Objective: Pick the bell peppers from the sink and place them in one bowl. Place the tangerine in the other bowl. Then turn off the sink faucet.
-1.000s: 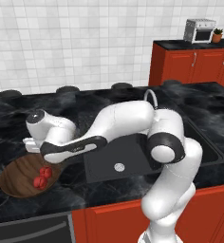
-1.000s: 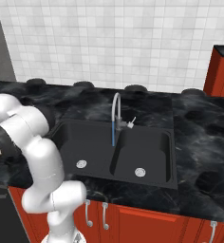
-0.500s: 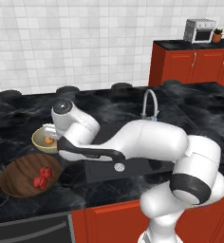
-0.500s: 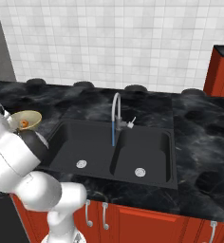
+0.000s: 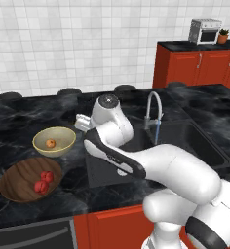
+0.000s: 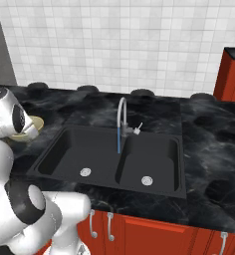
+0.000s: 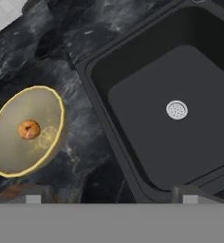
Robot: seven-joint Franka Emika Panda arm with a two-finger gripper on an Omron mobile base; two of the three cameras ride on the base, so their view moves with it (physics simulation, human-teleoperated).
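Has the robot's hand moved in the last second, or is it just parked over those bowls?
Yes. In the left base view the hand has swung away from the wooden bowl, past the yellow bowl, toward the faucet.

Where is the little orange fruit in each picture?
Left base view: the tangerine sits inside the yellow bowl, left of the sink, on the counter.
Right base view: I cannot make it out; the yellow bowl's rim peeks out behind the arm at the left edge.
Hand view: it lies in the yellow bowl at the left, beside the sink.
Shared landmark: the yellow bowl next to the sink.
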